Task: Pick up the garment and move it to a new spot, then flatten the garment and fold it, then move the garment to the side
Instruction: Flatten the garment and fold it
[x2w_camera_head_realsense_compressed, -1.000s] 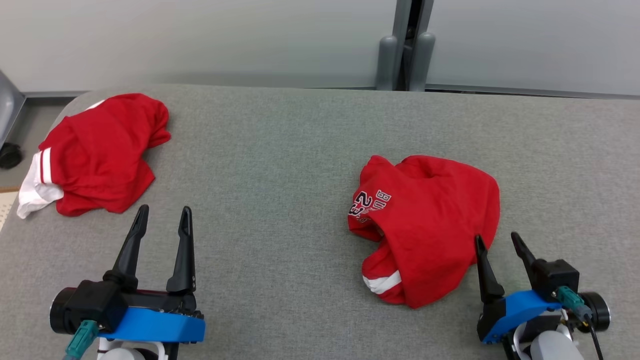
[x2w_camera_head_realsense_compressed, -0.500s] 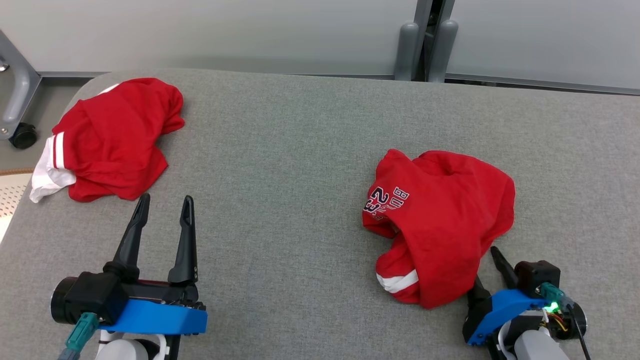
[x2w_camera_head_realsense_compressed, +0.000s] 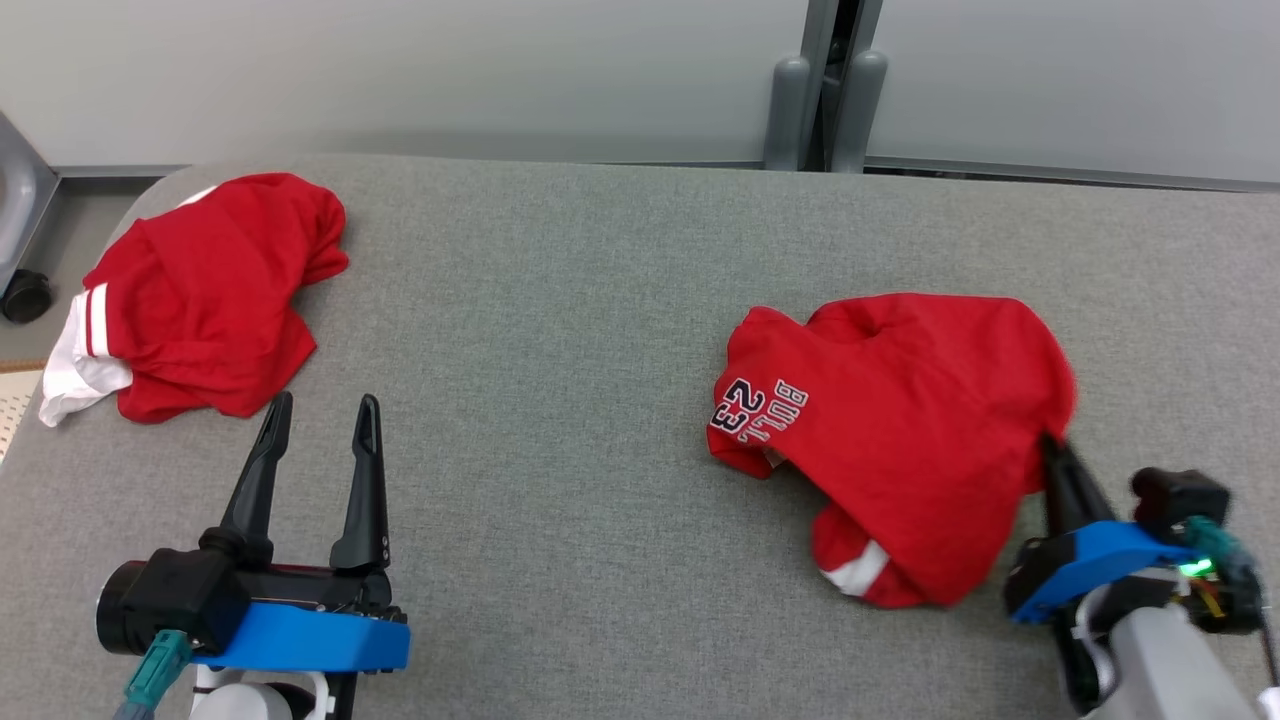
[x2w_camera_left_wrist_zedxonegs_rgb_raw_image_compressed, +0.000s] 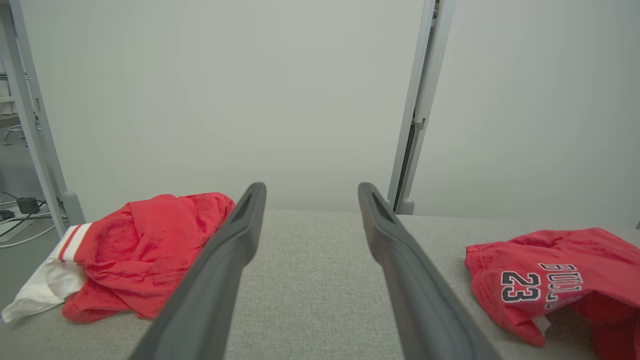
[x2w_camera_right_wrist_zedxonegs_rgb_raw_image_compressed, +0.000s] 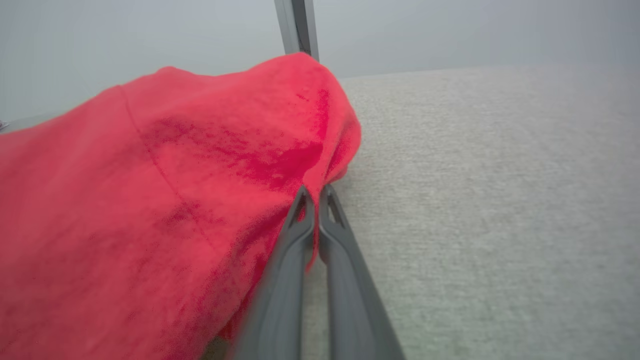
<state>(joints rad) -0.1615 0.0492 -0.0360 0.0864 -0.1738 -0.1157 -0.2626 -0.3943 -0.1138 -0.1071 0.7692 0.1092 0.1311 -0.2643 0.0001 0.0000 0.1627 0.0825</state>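
Note:
A crumpled red garment (x2w_camera_head_realsense_compressed: 900, 420) with a navy "23" print lies on the right half of the grey table (x2w_camera_head_realsense_compressed: 560, 300); in the left wrist view it sits at the right edge (x2w_camera_left_wrist_zedxonegs_rgb_raw_image_compressed: 555, 280). My right gripper (x2w_camera_head_realsense_compressed: 1052, 450) is shut on the garment's right-hand edge, and the right wrist view shows the red cloth (x2w_camera_right_wrist_zedxonegs_rgb_raw_image_compressed: 150, 200) pinched between the closed fingertips (x2w_camera_right_wrist_zedxonegs_rgb_raw_image_compressed: 314, 196). My left gripper (x2w_camera_head_realsense_compressed: 318, 415) stands open at the lower left with nothing between its fingers (x2w_camera_left_wrist_zedxonegs_rgb_raw_image_compressed: 245, 235).
A second red garment with white trim (x2w_camera_head_realsense_compressed: 200, 295) is heaped at the table's far left corner (x2w_camera_left_wrist_zedxonegs_rgb_raw_image_compressed: 140, 250). Grey wall panels and a post (x2w_camera_head_realsense_compressed: 820, 90) stand behind the table. A caster wheel (x2w_camera_head_realsense_compressed: 25, 295) sits on the floor at left.
My right gripper has closed onto the right edge of the garment and drawn it toward the right; the cloth has spread out. The left gripper has stayed open and still. The camera shifted slightly.

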